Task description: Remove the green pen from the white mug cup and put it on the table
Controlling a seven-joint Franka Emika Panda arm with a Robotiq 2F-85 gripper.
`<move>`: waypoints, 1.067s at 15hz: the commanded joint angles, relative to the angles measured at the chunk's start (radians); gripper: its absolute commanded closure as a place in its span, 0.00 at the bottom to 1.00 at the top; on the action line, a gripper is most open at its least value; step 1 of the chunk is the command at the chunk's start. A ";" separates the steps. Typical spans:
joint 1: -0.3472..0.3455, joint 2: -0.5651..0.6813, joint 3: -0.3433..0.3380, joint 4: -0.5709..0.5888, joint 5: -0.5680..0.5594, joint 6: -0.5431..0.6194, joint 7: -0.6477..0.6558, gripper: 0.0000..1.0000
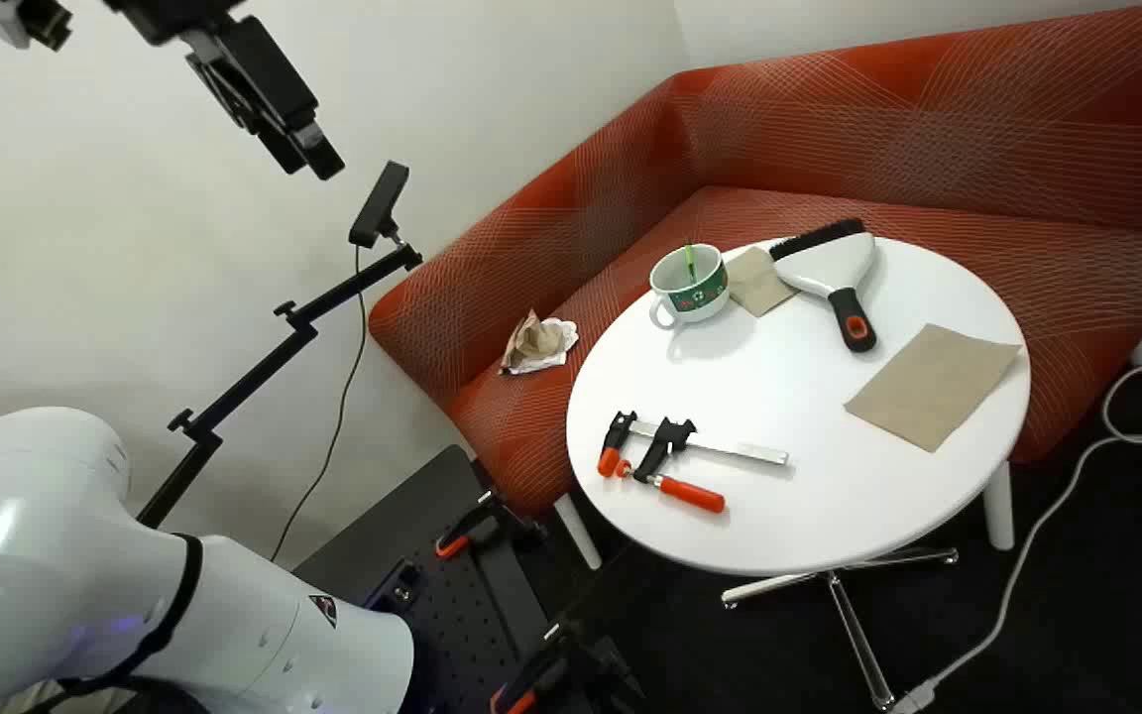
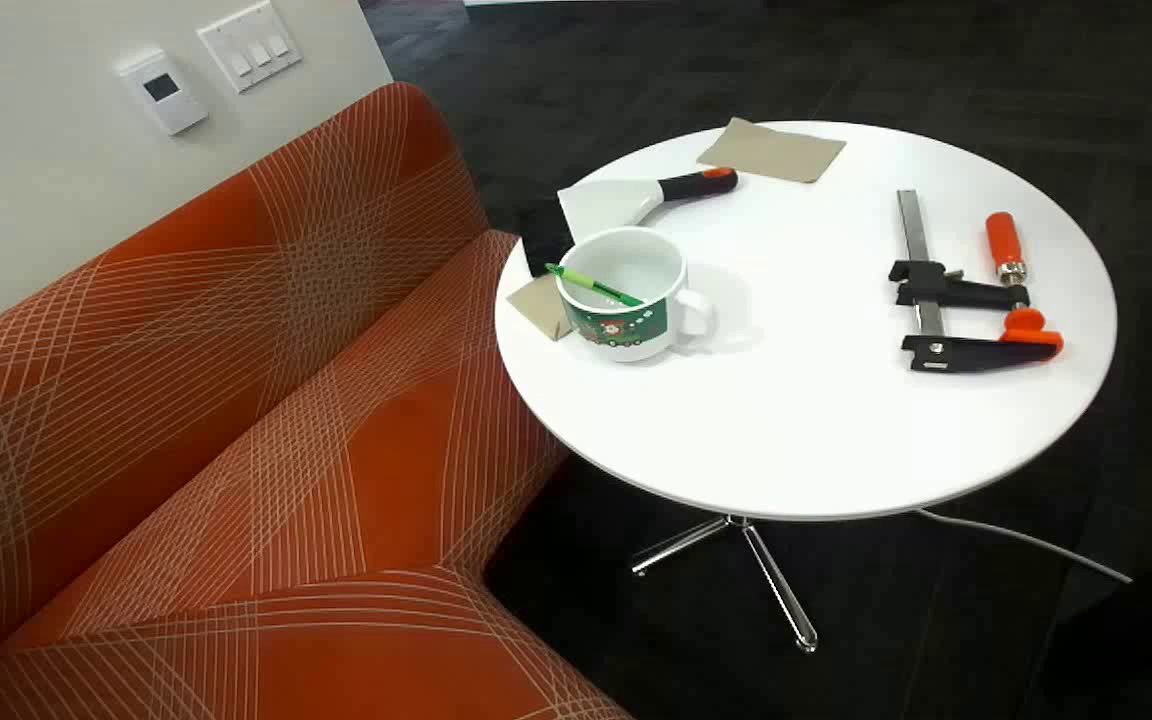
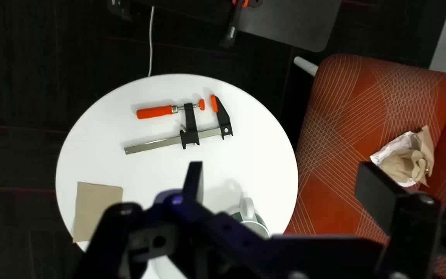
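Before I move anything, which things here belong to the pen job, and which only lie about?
For the job:
green pen
white mug
table
open tool

Lying about:
bar clamp
white brush
two brown sheets
crumpled paper on the sofa

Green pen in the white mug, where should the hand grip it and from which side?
I'd probably take the green pen by its upper end, from above, the open hand closing across the thin shaft. It leans in the white mug, that end poking past the rim, roughly opposite the handle; the lower end sits down inside.
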 commanded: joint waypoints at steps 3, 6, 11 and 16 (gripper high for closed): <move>-0.018 0.001 0.013 0.003 0.008 -0.004 -0.009 0.00; -0.018 0.001 0.013 0.003 0.008 -0.004 -0.009 0.00; -0.011 0.107 0.013 0.000 0.011 0.227 -0.041 0.00; 0.018 0.316 0.043 0.016 0.000 0.498 -0.090 0.00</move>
